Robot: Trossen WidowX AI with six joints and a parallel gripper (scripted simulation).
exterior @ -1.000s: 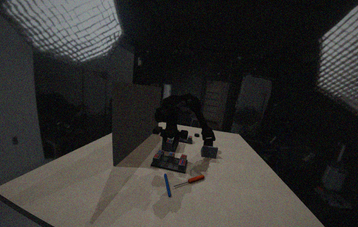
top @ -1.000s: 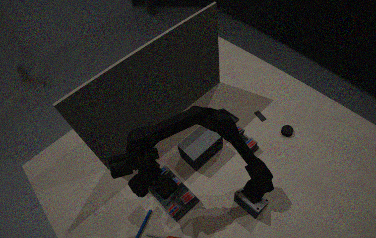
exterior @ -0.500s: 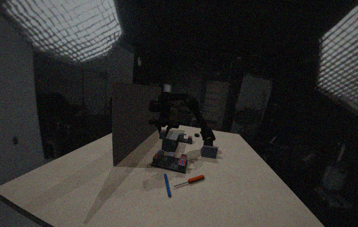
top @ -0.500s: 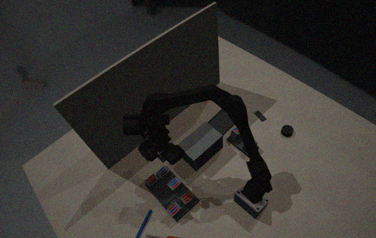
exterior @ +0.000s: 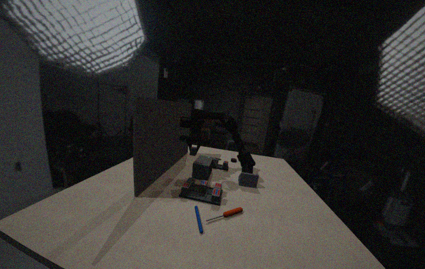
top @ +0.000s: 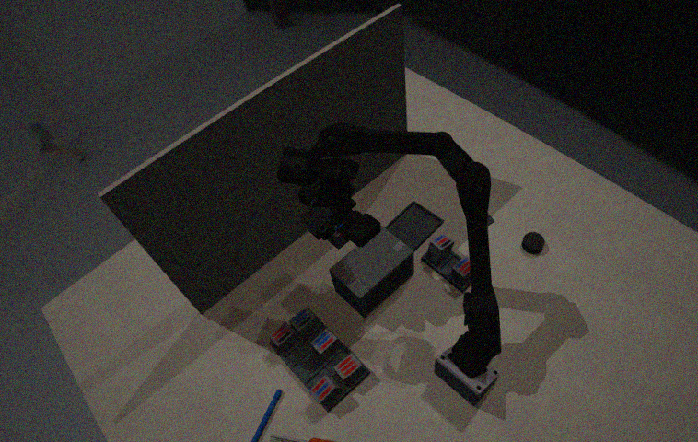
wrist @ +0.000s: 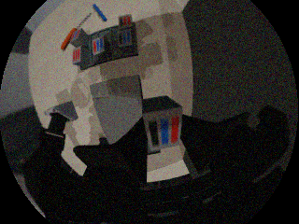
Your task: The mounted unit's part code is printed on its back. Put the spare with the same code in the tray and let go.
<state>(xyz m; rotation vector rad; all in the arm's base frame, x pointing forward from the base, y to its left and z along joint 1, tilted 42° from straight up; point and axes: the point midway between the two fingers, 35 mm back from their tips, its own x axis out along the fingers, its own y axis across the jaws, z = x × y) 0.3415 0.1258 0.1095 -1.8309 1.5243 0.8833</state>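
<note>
A spare [wrist: 163, 130] with blue and red stripes on its face is pinched in the gripper [top: 345, 228] and held in the air above the far end of the grey box [top: 373, 268], close to the dark upright panel [top: 265, 180]. The flat grey tray [top: 414, 224] lies on the table just beyond the box, to the right of the gripper. Beside it, two striped parts are seen in a small holder [top: 448, 261]. Nearer, a rack [top: 319, 357] carries the remaining spares. A blue pen [exterior: 198, 218] and an orange-handled screwdriver [exterior: 225, 213] lie nearest of all.
</note>
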